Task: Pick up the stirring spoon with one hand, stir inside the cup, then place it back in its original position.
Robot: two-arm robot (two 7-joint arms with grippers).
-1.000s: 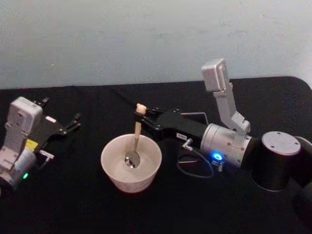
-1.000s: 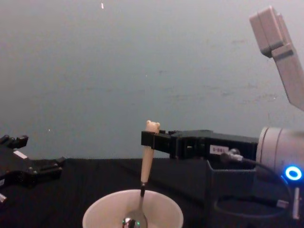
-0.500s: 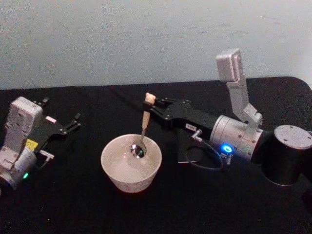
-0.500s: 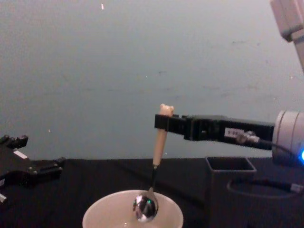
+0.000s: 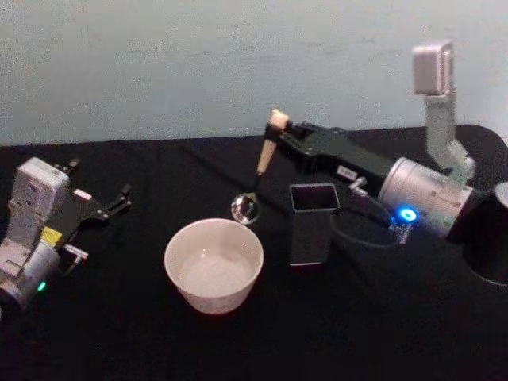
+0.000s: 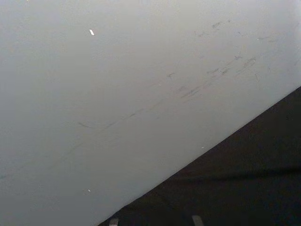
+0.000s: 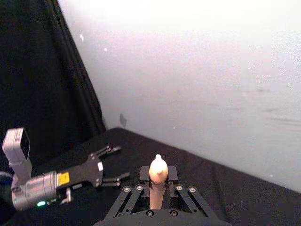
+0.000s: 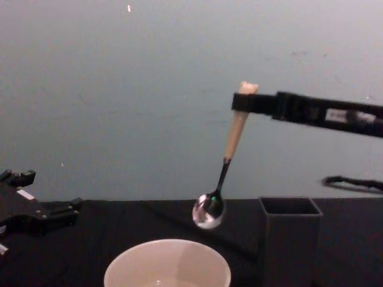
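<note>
Chest view: our right gripper (image 8: 244, 101) has its fingers clamped on the one stirring spoon (image 8: 226, 156), hanging tilted above the one cup (image 8: 167, 244), left of the one holder (image 8: 290, 236). Our left gripper (image 5: 119, 198) is held still above the table (image 5: 119, 333), fingers spread.

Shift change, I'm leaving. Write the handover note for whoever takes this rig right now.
Right gripper: shut on the stirring spoon just below its bear head, raised above the table.
Left gripper: open, held still above the table at the left.
The spoon bowl hangs in the air above the cup rim, short of the dark holder, touching neither.
Done: spoon picked up; it was in the cup a second ago and is now lifted out.
Left: lower the spoon into the holder, then release.
</note>
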